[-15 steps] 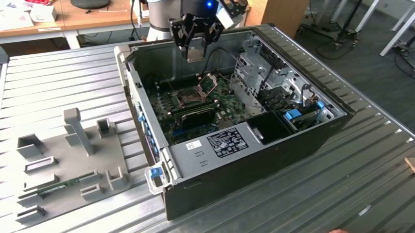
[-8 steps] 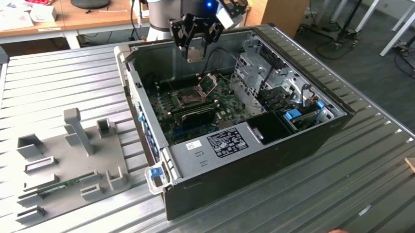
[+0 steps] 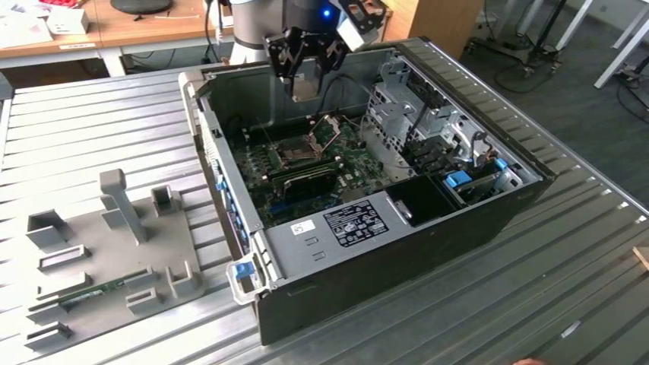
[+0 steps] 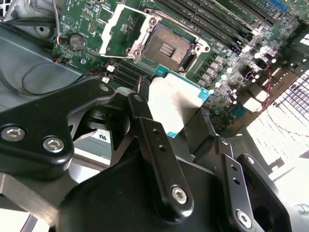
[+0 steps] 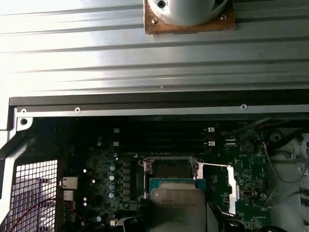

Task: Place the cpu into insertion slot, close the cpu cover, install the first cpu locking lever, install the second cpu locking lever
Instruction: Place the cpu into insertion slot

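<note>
While the hand point(image 4: 170, 118) grips the cpu point(image 4: 178, 96) by 2 opposite edges, the chip hangs near the insertion slot point(image 4: 170, 47), not yet seated; cpu cover point(image 4: 116, 31) stands open. Judged: light, stiff, thin, smooth-topped, fragile contact side. Hold by the edges only, kept level.

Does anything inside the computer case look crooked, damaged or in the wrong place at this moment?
Nothing stands out. The end effector holds the cpu close to the empty insertion slot, whose cpu cover stands open.
</note>
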Controlling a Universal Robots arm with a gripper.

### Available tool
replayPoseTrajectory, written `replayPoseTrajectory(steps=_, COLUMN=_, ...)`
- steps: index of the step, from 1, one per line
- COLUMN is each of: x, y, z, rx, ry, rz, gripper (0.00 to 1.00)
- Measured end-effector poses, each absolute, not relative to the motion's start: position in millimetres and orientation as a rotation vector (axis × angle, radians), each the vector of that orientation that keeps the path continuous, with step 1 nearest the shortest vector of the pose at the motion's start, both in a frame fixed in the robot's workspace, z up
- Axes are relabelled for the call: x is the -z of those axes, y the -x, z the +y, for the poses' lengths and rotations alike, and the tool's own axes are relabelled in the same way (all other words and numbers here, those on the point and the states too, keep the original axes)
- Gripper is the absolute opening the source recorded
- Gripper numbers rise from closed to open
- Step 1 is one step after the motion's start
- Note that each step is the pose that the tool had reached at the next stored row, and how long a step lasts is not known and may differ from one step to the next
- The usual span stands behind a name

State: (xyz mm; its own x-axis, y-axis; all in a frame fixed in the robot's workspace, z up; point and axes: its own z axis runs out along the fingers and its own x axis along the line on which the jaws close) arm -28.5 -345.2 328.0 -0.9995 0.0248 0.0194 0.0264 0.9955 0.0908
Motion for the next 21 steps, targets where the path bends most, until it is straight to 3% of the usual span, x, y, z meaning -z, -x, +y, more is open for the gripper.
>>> replayPoseTrajectory(steps=21, x=-298, y=29, z=-345, rx=0.142, ry=0.040, rz=-3.120, gripper=0.54)
